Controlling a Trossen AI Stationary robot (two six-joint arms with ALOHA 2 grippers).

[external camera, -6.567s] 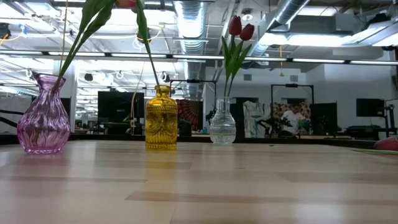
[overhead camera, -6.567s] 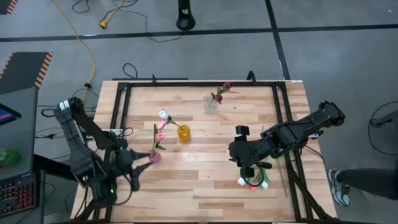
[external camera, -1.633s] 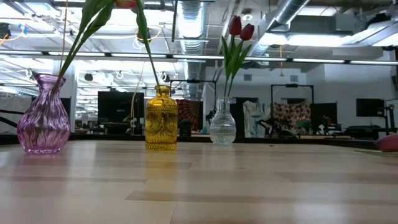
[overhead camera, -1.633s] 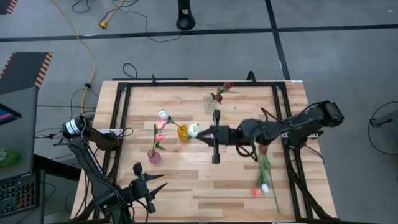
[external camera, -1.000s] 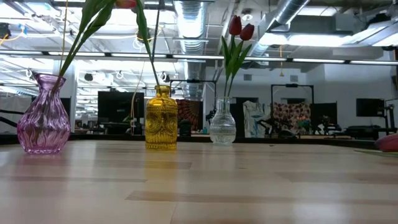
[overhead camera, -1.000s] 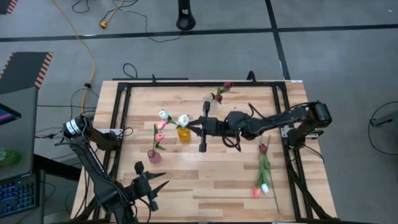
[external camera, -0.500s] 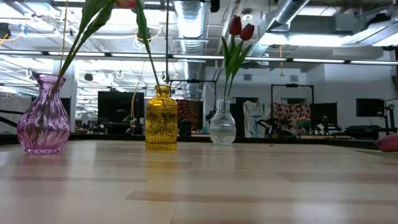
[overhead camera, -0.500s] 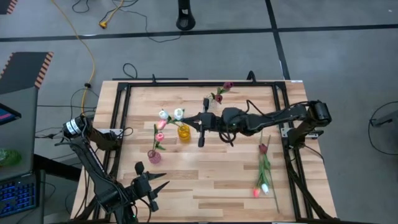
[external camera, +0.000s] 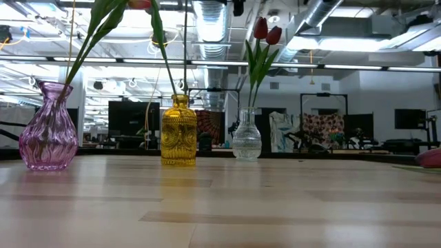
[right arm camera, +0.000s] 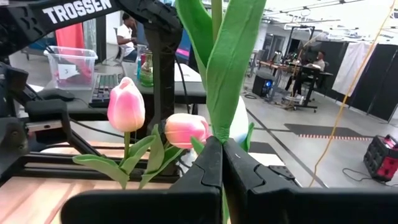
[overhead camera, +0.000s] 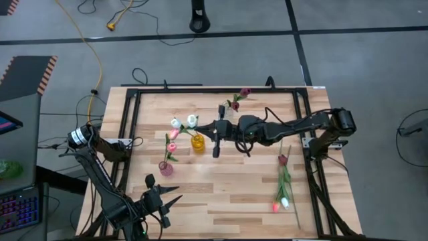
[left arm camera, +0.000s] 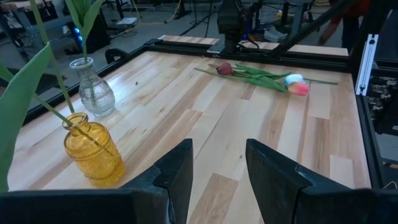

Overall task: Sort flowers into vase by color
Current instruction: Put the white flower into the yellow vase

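Holding white tulip [overhead camera: 192, 121] upright; right gripper [overhead camera: 203, 126] clamped.

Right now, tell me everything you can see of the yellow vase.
The yellow vase is a small bottle of amber, see-through glass with an embossed pattern, a rounded body and a narrow neck. It stands upright on the wooden table, between the pink vase and the clear vase. A thin green stem rises from its neck. The right end effector, shut on a white tulip, hangs just above it.
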